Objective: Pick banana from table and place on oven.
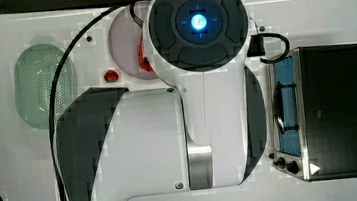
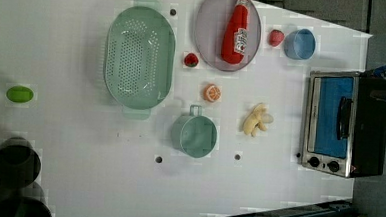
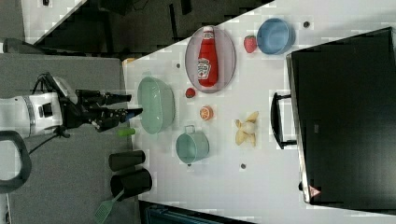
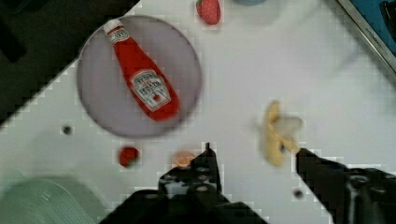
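1. The banana point(image 2: 256, 120), half peeled, lies on the white table point(image 2: 79, 147), between the teal cup point(image 2: 195, 134) and the oven point(image 2: 343, 124), apart from both; nothing holds it.
2. The gripper point(image 3: 125, 106) hangs high above the table, well away from the banana, its two fingers parted with nothing between them. The wrist view confirms the open, empty gap point(image 4: 254, 161).
3. Risk: the loose peel flaps splay outward, so I judge that a grasp on a flap rather than the body could let the fruit slip or swing during the lift.
4. Risk: an orange slice point(image 2: 212, 93) and the cup sit near the banana; a descent off-line could nudge either one.
5. Risk: the oven has a protruding handle point(image 3: 276, 120) facing the banana; a carry that stays too low could probably strike it or the front edge before reaching the black top.
6. Views: the top view has the arm's body point(image 1: 204, 77) covering the middle of the table, including the banana's spot, while the left and right views present the whole layout clearly.
7. The right view gives the gripper's height from the side; the wrist view instead looks down on the ketchup bottle point(image 4: 142, 81) on its plate point(image 4: 98, 107).
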